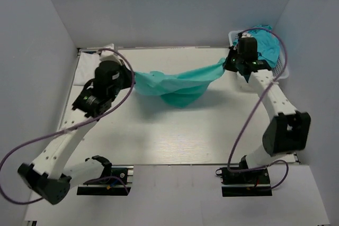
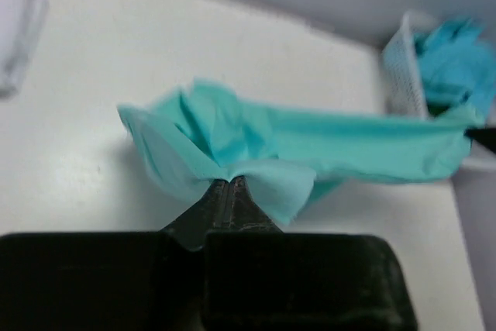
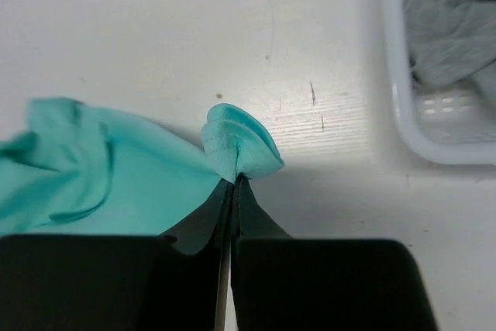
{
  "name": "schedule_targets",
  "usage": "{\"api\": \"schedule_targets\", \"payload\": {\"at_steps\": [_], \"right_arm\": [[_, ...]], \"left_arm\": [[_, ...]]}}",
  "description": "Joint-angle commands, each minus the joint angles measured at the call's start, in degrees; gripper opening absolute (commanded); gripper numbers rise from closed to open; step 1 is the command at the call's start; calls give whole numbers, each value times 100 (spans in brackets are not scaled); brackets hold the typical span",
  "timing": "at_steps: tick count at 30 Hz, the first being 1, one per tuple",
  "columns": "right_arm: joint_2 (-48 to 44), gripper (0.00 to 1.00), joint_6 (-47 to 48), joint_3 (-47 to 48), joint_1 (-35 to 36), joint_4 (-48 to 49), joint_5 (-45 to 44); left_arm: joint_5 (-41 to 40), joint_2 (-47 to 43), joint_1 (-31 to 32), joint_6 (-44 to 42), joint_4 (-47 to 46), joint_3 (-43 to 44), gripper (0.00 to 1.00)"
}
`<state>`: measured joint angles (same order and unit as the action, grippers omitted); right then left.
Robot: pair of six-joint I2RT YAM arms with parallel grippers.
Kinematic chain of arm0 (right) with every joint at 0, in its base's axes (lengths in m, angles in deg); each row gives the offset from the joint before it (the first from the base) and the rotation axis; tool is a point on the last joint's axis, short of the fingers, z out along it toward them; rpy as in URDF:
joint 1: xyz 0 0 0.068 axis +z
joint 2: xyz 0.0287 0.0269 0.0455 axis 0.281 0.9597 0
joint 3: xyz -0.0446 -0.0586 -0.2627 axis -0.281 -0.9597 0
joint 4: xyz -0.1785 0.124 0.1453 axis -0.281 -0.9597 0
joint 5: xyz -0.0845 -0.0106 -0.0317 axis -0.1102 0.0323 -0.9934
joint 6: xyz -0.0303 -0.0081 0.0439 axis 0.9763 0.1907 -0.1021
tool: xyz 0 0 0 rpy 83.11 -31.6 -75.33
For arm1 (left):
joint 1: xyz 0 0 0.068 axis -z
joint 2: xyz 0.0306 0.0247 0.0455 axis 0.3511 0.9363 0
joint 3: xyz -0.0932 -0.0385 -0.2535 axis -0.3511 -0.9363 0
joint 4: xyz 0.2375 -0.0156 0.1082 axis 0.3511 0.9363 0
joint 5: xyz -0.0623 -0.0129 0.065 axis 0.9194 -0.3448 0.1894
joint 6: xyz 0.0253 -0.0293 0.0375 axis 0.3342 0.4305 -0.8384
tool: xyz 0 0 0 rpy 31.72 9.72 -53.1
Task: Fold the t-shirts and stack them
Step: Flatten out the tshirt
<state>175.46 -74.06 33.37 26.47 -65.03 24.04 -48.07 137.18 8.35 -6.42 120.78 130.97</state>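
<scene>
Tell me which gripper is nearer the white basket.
Right. The right gripper sits just beside the basket, pinching one end of the green t-shirt; the left gripper holds the other end, far off toward the left side.

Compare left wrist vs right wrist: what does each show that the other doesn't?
Left wrist only: the turquoise-blue shirt heaped in the white basket, and the mint shirt stretched across toward it. Right wrist only: a grey shirt inside the basket. Both: the mint shirt pinched by that view's own gripper, left gripper and right gripper shut on it, above the table.
</scene>
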Motion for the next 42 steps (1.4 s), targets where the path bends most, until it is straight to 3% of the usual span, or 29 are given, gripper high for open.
{"api": "schedule_targets", "payload": {"at_steps": [1, 4, 7, 19, 33, 38, 42], "right_arm": [[-836, 0, 60, 318, -13, -763, -539], [-1426, 0, -29, 520, -22, -1045, -1193], [-1927, 0, 41, 836, -22, -1292, -1396], [-4044, 0, 297, 1680, -5, -1678, -764], [-4942, 0, 437, 2331, -5, -2021, -166], [-5127, 0, 314, 2191, -5, -1969, -157], [-5224, 0, 288, 1436, -13, -1453, -78]], "left_arm": [[-988, -625, -69, -217, 126, 663, 0], [-1703, -741, -69, -217, 522, 1296, 0], [-1792, -1039, -69, -331, 471, 1745, 0], [-589, -2261, -69, -586, 128, 2581, 0], [466, -2376, -69, -753, 532, 4233, 0], [731, -2245, -69, -806, 593, 4366, 0], [292, -2016, -69, -806, 655, 3867, 0]]}}
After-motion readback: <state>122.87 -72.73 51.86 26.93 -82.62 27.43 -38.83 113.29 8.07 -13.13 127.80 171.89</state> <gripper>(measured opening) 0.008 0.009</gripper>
